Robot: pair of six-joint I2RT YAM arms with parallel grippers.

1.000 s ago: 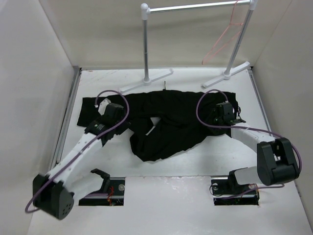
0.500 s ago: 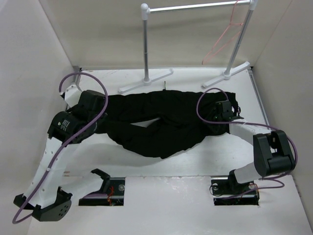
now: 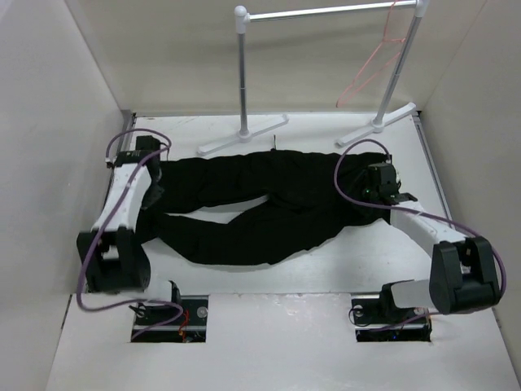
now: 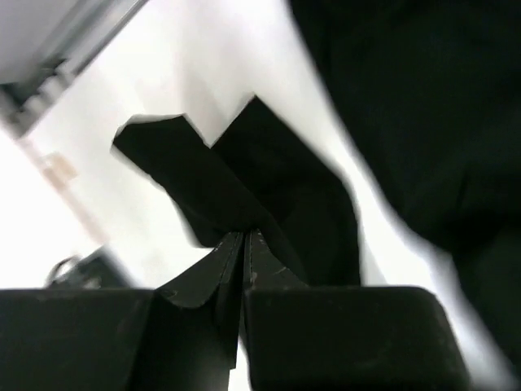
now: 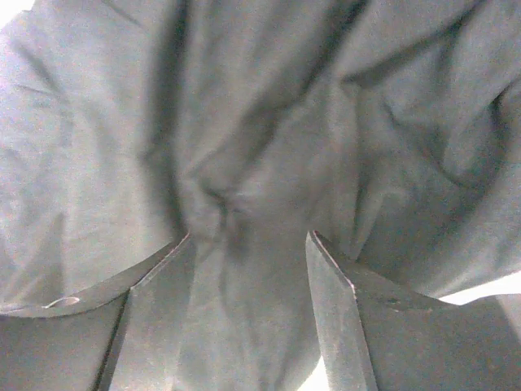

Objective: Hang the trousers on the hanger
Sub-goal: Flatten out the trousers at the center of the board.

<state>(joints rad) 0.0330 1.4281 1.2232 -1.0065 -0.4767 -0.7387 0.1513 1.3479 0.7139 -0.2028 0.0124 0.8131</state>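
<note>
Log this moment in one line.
trousers flat on table | left jaws shut on trousers | right jaws open over waist | hanger on rack

Change over the last second. The left arm swings from above the middle of the trousers out to the left edge of the table, and its bulky elbow joint moves from the front-left corner to a spot nearer the garment. The left gripper, pinched on a leg end, carries the cloth with it. The bunched, folded heap at centre opens out, and both legs now lie stretched leftward with a narrow wedge of white table between them. The right gripper shifts slightly rightward and back at the waist end.
</note>
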